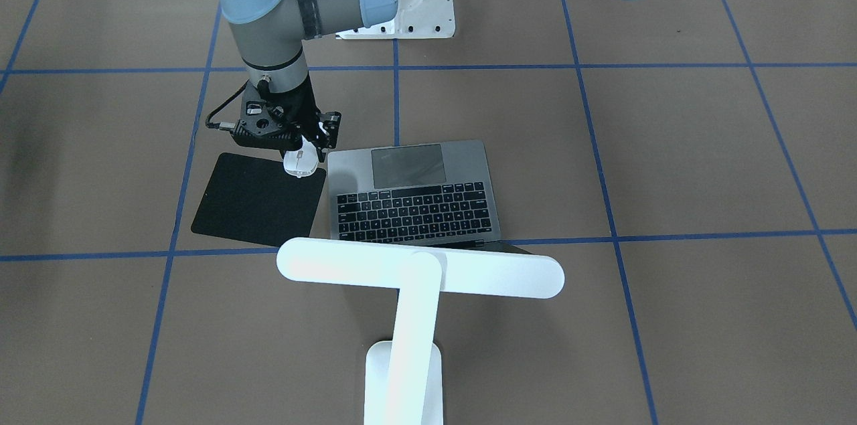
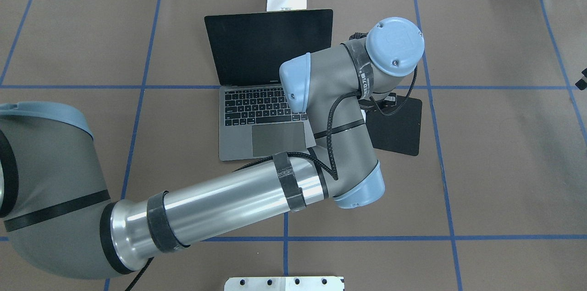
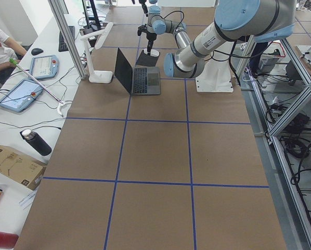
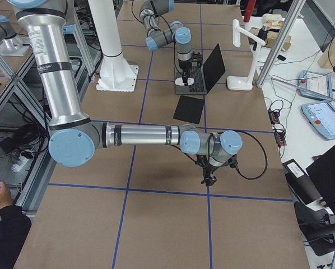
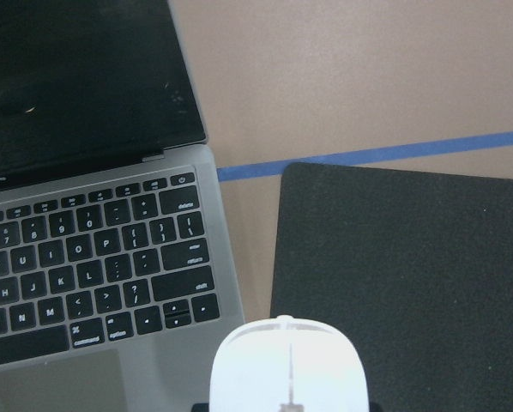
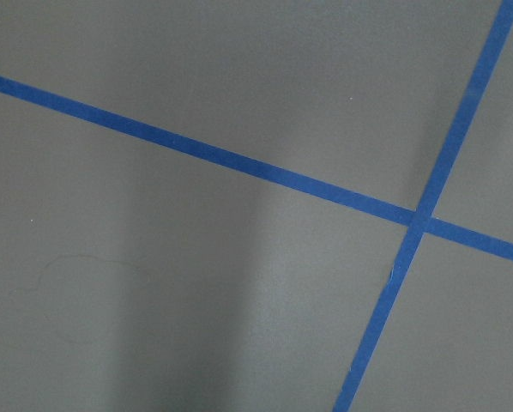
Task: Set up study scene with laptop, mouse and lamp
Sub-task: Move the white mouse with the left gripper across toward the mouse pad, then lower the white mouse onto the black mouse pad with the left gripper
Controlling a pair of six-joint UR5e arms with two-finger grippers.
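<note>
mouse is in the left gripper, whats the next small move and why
Probably shift the left gripper a little further over the black pad, away from the laptop, then lower. The mouse it holds hangs at the pad's corner nearest the laptop, straddling the pad's edge in the left wrist view.

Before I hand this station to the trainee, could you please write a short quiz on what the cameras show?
1. True or false: the laptop is closed.
2. Which gripper holds the mouse? A) left B) right C) neither
3. Which white thing stands behind the laptop's screen, on the side away from the robot?
Key: 1 false, it is open. 2 A, the left gripper. 3 the lamp.
</note>
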